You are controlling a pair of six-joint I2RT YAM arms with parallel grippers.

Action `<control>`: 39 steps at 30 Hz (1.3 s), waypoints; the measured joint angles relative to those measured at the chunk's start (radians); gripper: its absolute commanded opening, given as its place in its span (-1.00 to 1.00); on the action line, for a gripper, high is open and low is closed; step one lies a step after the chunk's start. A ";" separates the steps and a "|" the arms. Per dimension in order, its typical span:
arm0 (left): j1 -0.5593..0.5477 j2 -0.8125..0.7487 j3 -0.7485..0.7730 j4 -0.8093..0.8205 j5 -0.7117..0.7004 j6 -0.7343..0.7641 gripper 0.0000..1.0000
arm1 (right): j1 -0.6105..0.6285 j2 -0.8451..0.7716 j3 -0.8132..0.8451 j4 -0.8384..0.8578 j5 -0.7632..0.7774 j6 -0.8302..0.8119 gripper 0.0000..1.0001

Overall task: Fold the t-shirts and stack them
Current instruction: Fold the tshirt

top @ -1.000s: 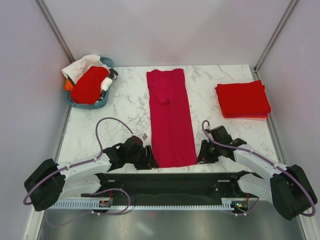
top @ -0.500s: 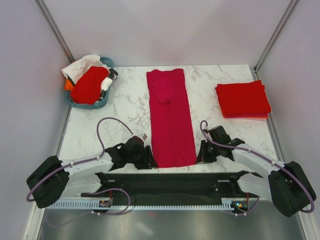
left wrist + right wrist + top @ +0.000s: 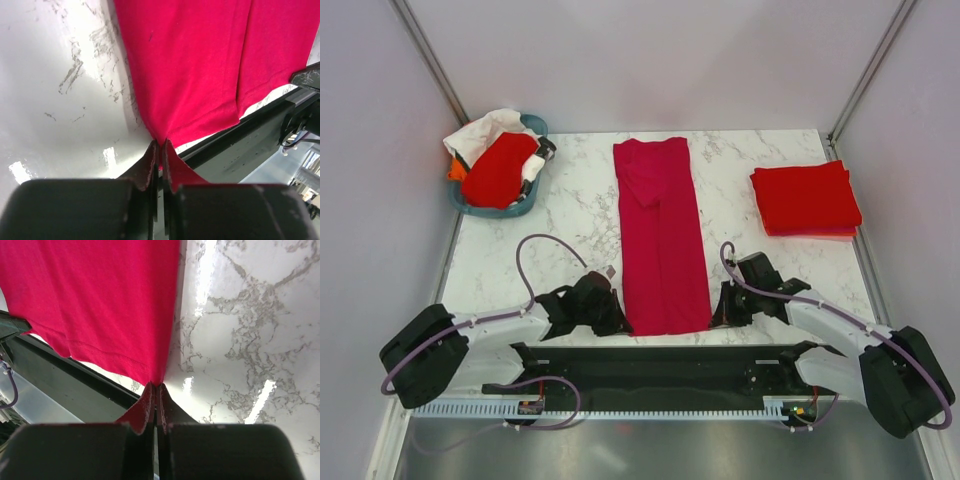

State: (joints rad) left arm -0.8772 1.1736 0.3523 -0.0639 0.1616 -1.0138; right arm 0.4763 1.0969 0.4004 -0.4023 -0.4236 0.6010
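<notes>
Pinching the crimson-pink t-shirt [image 3: 660, 240]: left tool [image 3: 160, 146] and right tool [image 3: 157, 388], clamped.

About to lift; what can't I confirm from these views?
- Top view: left gripper and right gripper fingertips hidden under their wrists.
- Top view: red stack layers too small to count.
- Top view: basket contents buried under red shirt and white cloth.
- Wrist views: crimson shirt far end cut off.

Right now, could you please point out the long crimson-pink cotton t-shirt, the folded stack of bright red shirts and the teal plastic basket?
Crimson-pink t-shirt [image 3: 662, 250]: top external view, middle of the strip.
Stack of bright red shirts [image 3: 806, 198]: top external view, top layer's centre.
Teal basket [image 3: 505, 211]: top external view, near rim.
</notes>
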 measured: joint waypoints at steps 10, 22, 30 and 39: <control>0.010 -0.082 -0.016 -0.024 0.011 0.000 -0.95 | 0.046 -0.027 0.000 0.002 -0.013 0.014 -1.00; 0.307 -0.098 0.086 -0.060 0.176 0.067 -0.95 | 0.041 0.066 0.319 -0.024 0.051 0.010 -1.00; 0.461 0.068 0.358 -0.076 0.212 0.164 -0.95 | -0.034 0.308 0.594 0.002 0.097 0.009 -1.00; 0.546 0.333 0.592 -0.089 0.235 0.216 -0.95 | -0.125 0.497 0.715 0.014 0.137 0.020 -1.00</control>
State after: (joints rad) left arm -0.3309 1.5066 0.9443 -0.1532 0.3965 -0.7979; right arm 0.3511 1.5936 1.1149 -0.3885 -0.2867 0.6209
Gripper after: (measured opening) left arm 0.036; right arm 0.010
